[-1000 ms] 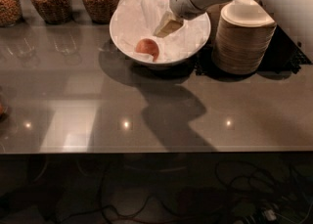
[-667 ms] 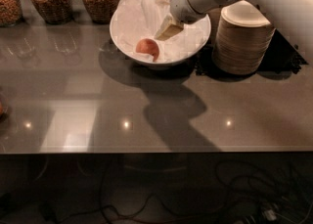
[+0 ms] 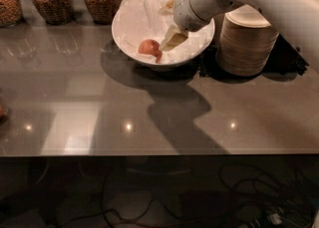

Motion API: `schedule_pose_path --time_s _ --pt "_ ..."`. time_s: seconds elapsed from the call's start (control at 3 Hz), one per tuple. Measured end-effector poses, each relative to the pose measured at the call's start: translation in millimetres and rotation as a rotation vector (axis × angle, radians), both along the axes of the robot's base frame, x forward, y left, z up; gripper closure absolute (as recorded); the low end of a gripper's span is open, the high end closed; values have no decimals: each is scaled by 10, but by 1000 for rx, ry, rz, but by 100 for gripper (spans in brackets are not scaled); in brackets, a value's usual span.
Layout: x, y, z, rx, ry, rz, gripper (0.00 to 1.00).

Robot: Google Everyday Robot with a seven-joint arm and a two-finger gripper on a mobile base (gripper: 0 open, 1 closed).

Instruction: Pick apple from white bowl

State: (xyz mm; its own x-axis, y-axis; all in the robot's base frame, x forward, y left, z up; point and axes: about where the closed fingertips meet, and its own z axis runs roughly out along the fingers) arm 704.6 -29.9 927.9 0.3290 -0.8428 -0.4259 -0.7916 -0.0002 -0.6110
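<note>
Grey table (image 3: pixel 149 115), one white bowl (image 3: pixel 122 40) (one apple (image 3: pixel 148 47)), hand (image 3: pixel 168 42) inside

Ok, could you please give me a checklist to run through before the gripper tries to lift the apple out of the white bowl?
1. Apple visible inside the white bowl: ok.
2. Gripper down in the bowl, right beside the apple on its right: ok.
3. Firm hold on the apple: not yet.
4. Apple off the crumpled paper: not ok, it lies on it.
5. Stack of beige bowls apart from the gripper, right of the white bowl: ok.
</note>
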Motion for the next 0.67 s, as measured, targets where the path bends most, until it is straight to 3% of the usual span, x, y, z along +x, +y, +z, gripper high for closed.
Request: schedule_pose_path --time_s 0.67 --pt "-78 169 -265 15 78 46 36"
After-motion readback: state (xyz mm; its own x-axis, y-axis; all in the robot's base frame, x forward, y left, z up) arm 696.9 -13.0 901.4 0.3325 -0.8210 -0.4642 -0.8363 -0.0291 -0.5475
